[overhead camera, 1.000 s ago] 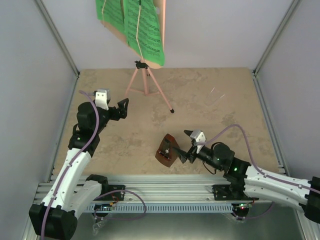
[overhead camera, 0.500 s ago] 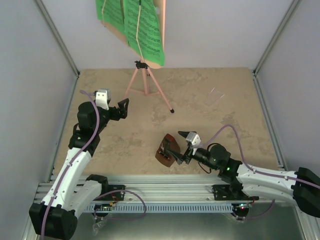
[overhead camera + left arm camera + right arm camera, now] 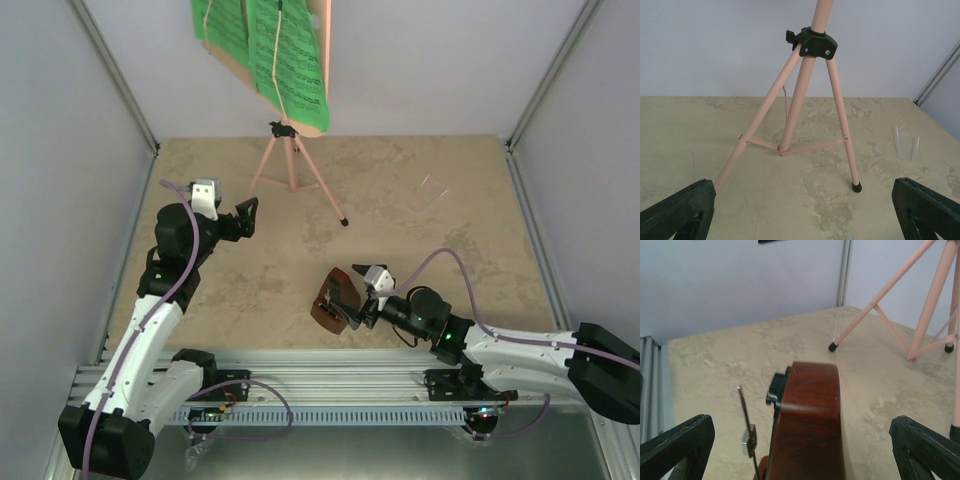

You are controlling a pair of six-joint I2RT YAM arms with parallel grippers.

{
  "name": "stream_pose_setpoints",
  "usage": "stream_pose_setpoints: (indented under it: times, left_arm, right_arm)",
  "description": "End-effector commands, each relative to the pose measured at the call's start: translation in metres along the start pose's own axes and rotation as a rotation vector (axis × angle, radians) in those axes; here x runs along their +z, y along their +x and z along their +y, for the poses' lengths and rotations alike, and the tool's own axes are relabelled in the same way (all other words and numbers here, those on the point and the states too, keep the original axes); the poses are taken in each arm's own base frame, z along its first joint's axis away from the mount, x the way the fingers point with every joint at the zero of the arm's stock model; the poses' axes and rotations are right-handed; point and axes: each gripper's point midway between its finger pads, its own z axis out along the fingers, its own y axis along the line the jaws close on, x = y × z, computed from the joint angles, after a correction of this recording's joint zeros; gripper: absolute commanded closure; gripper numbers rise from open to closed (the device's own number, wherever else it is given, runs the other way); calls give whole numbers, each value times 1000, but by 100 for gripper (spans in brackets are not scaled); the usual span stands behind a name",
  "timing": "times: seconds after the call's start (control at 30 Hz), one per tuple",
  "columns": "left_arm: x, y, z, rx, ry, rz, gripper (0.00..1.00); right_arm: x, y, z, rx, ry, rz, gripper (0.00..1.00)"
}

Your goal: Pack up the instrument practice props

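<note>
At the near middle of the table (image 3: 450,250), the brown metronome (image 3: 330,300) sits between the fingers of the right gripper (image 3: 349,306). Its jaws stand wide apart on either side of the wooden body, and contact cannot be confirmed. Toward the far wall, the pink music stand (image 3: 290,165) is upright on its 3 legs, with the green sheet-music pages (image 3: 275,55) on its desk. The left gripper (image 3: 246,219) hovers facing the tripod, jaws spread wide, nothing held. 1 small clear plastic piece (image 3: 432,192) lies to the right of the stand.
</note>
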Motion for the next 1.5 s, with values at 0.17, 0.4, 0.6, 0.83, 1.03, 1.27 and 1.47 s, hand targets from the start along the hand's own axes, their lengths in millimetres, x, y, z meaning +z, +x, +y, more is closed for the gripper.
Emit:
stream_pose_setpoints:
  times: [0.17,0.4,0.6,0.83,1.03,1.27,1.47]
  left_arm:
    - [1,-2,-1,-2,0,-3,1]
    - [0,-3,-2,-2,4,-6,1]
    - [0,-3,-3,-3,8,-8,1]
    - [0,-2,-3,-5,11,-4,1]
    - [1,-1,-3,-8,13,2,1]
    - [2,0,-4,-7,19,8,1]
    - [4,4,-3,0,18,27,3]
  right_arm:
    - [13,4,-9,-9,64,15,2]
    - [12,11,-18,14,119,29,8]
    - [7,13,-24,28,148,25,14]
    - [6,9,-23,38,145,13,16]
    - [3,12,-21,43,134,10,19]
    - [-1,15,-22,54,134,5,25]
    - [-1,17,-19,58,120,8,33]
